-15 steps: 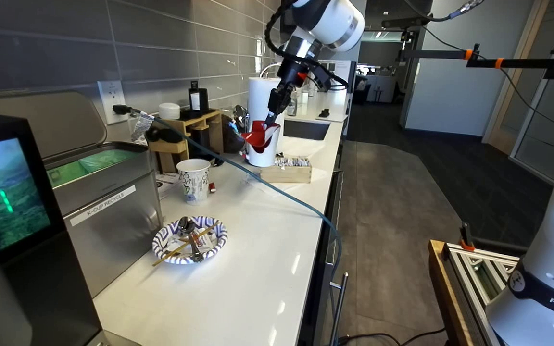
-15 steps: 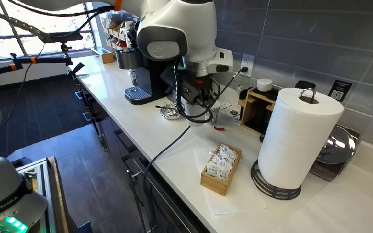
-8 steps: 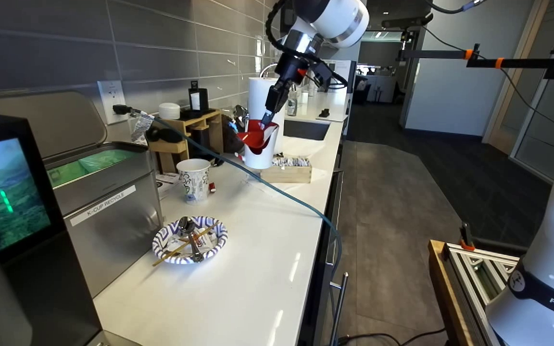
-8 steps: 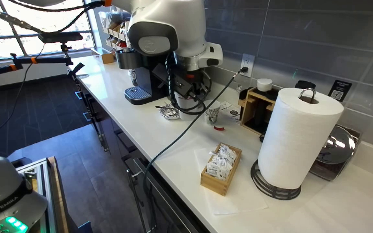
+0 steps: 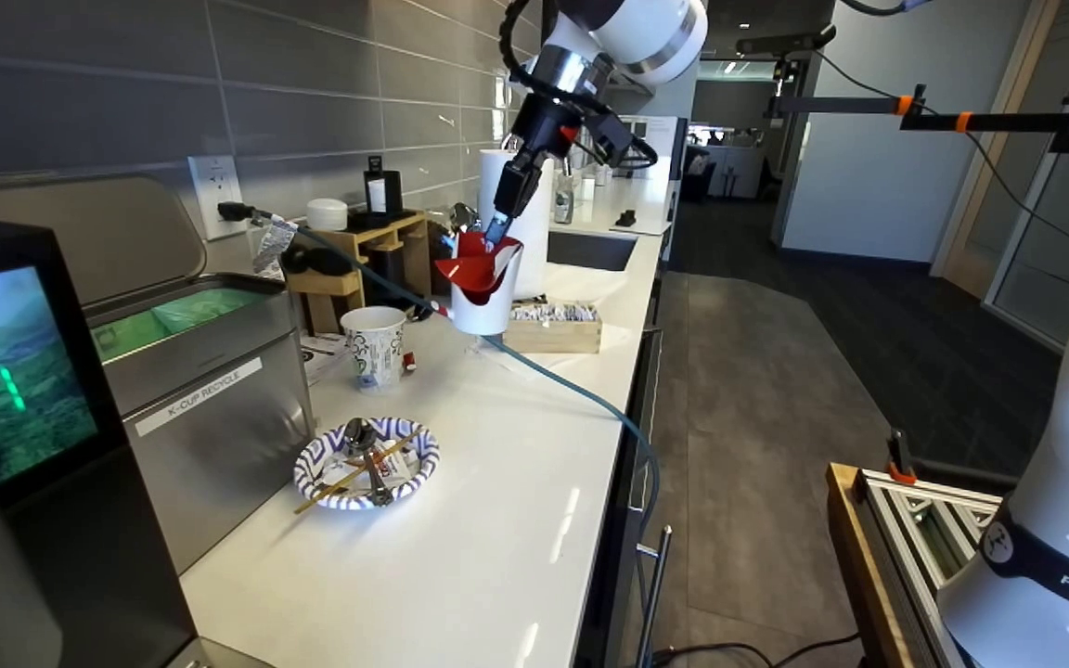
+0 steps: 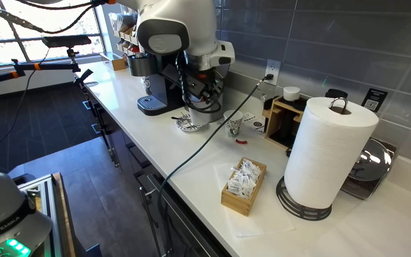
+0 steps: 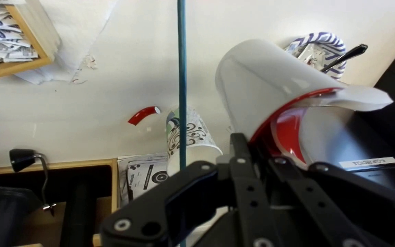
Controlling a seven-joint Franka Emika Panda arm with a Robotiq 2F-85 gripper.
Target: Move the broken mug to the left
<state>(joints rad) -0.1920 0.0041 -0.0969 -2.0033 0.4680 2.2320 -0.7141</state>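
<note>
Broken white mug (image 5: 486, 310), red inside, aloft

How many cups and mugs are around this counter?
2 clearly visible: the broken mug, held above the counter in the claw, and the patterned paper cup standing near a small red fragment. Others may be hidden in the background.

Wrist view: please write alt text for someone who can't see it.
A black claw grips a broken mug, white outside and red inside, by its rim above a counter. Also visible: a red shard, a cup behind a cable, a dish with a spoon handle, a box of packets.
</note>
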